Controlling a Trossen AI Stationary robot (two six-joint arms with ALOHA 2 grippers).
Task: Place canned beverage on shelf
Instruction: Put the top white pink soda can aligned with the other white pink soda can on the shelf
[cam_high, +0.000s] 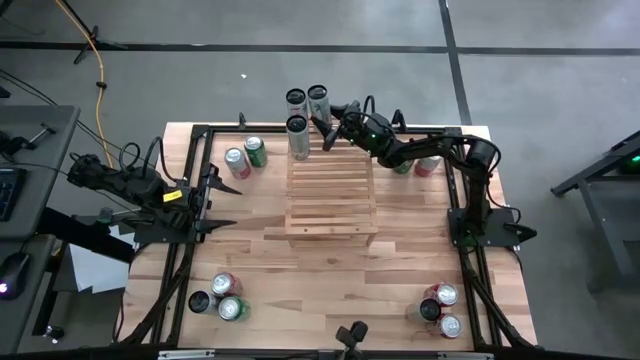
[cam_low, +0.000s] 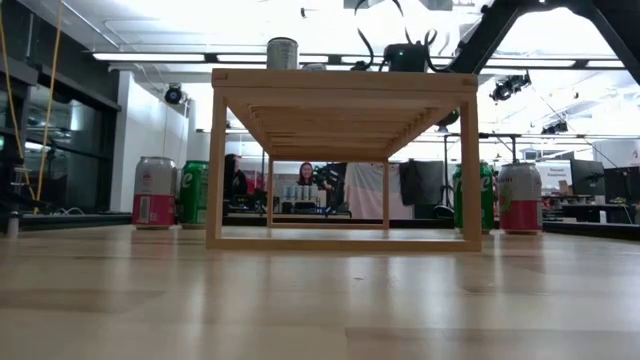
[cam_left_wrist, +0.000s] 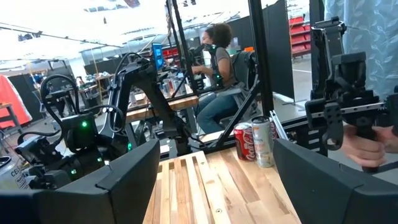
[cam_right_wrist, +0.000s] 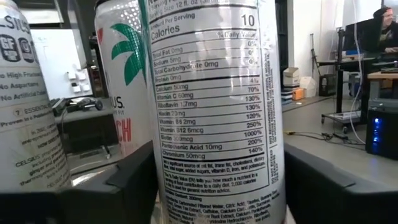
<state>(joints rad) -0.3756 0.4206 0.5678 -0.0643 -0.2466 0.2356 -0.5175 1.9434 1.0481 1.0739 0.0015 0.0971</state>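
Observation:
The shelf of pale wood slats stands mid-table; in the low view it shows end-on. Three tall slim cans stand at its far end: one at the far left corner, also seen on top in the low view, and two behind it. My right gripper reaches in level from the right, beside the rear right can. That can fills the right wrist view, with two more cans beside it. Near the table's left edge, my left gripper is open and holds nothing.
Pairs of cans stand left and right of the shelf's far end, and groups lie at the near left and near right corners. People sit beyond the table; a hand shows in the left wrist view.

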